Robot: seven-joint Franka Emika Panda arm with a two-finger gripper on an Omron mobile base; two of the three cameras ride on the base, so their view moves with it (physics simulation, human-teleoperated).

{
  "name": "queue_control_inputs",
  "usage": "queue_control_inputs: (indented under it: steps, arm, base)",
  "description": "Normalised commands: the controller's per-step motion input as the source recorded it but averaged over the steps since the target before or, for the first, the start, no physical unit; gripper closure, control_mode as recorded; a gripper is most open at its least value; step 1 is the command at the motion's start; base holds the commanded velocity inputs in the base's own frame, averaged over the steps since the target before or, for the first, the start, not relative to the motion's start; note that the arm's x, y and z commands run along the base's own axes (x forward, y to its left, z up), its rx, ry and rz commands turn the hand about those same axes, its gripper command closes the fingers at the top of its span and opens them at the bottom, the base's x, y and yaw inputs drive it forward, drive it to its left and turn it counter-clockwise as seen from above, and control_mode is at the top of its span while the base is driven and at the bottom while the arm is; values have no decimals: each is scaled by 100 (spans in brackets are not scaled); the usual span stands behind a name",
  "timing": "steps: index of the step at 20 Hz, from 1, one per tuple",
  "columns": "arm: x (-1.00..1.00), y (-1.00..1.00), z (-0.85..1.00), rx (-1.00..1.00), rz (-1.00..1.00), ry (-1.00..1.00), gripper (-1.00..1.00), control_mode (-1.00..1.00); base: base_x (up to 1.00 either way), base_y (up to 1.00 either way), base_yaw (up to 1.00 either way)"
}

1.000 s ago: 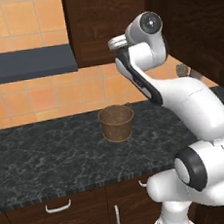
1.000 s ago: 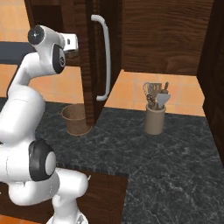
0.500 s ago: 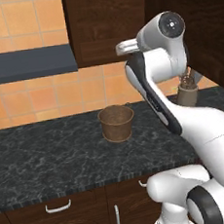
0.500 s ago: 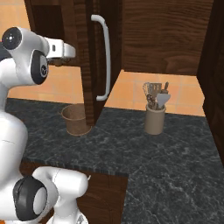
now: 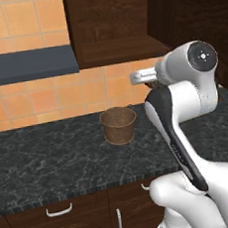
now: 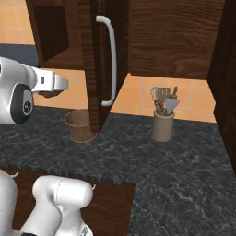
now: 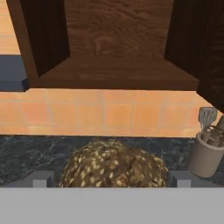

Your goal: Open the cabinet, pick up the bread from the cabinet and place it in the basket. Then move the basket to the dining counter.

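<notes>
While the base views give the basket, the hand view gives seeded bread held in the wide-spread gripper.

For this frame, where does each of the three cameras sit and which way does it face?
Left base view: behind the arm to its left, facing the black marbled counter, basket and tiled wall; the arm rises at lower right.
Right base view: behind the arm to its right, facing the open cabinet door, basket and utensil crock; the arm fills the lower left.
Hand view: on the hand, facing the open cabinet, with seeded bread between the wide-set finger tips.
Shared: both base views show the basket.
</notes>
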Motion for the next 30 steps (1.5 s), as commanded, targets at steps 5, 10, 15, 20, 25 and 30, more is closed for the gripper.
queue_control_inputs:
  steps: [5, 10, 15, 20, 25, 30]
  arm:
    - [-20, 10, -91, 3, 0, 11, 100, -100]
    - [91, 30, -93, 2, 0, 17, 100, -100]
    - [100, 52, -75, 0, 0, 28, 100, -100]
    - [100, 1, -23, 0, 0, 3, 100, -100]
    - [79, 11, -30, 0, 0, 1, 100, -100]
    - [57, 0, -49, 0, 0, 0, 100, -100]
  base:
    - [0, 0, 0]
    - [0, 0, 0]
    - [0, 0, 0]
    - [0, 0, 0]
    - [0, 0, 0]
    - [0, 0, 0]
